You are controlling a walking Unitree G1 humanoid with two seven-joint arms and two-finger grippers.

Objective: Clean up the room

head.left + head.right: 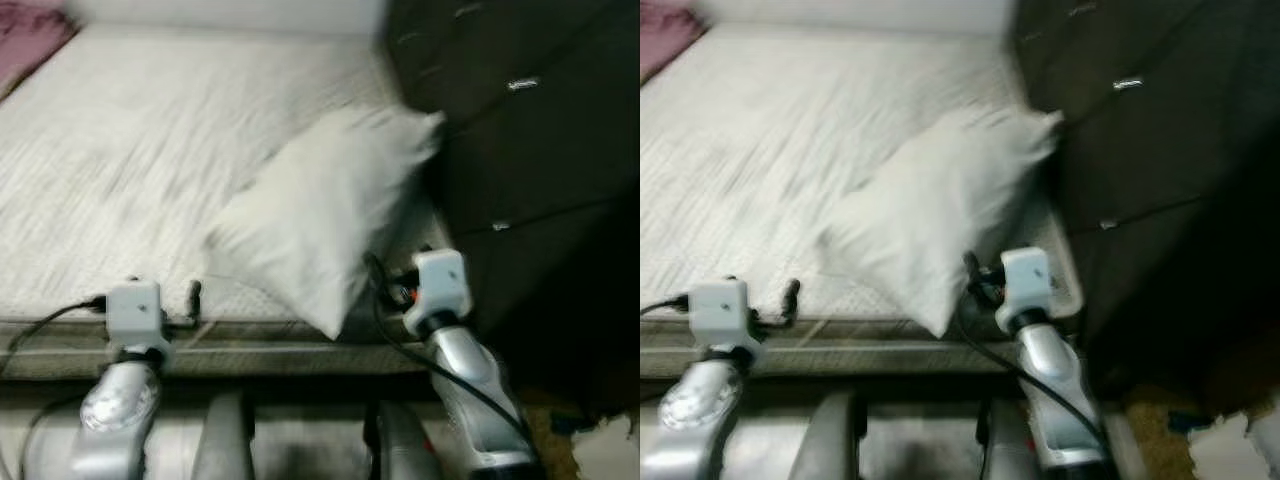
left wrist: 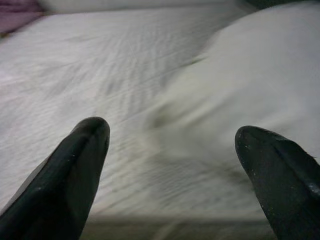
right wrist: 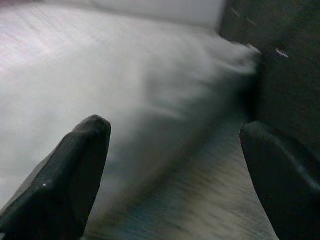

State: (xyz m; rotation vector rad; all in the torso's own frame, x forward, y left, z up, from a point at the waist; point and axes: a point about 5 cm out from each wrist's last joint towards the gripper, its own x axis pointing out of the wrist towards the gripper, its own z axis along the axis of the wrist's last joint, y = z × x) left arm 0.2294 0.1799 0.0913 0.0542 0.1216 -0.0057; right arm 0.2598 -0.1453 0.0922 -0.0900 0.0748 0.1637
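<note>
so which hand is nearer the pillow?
The right hand, at the white pillow's near corner by the dark headboard. The left hand sits over bare mattress.

**Pillow on the bed, headboard at our right**

Before us lies the bed (image 1: pixel 120 150). On it, toward our right, rests a pillow (image 1: pixel 320 215), its far corner against the headboard (image 1: pixel 520 150). Far left on the bed lies a blanket (image 1: pixel 30 40).
</note>
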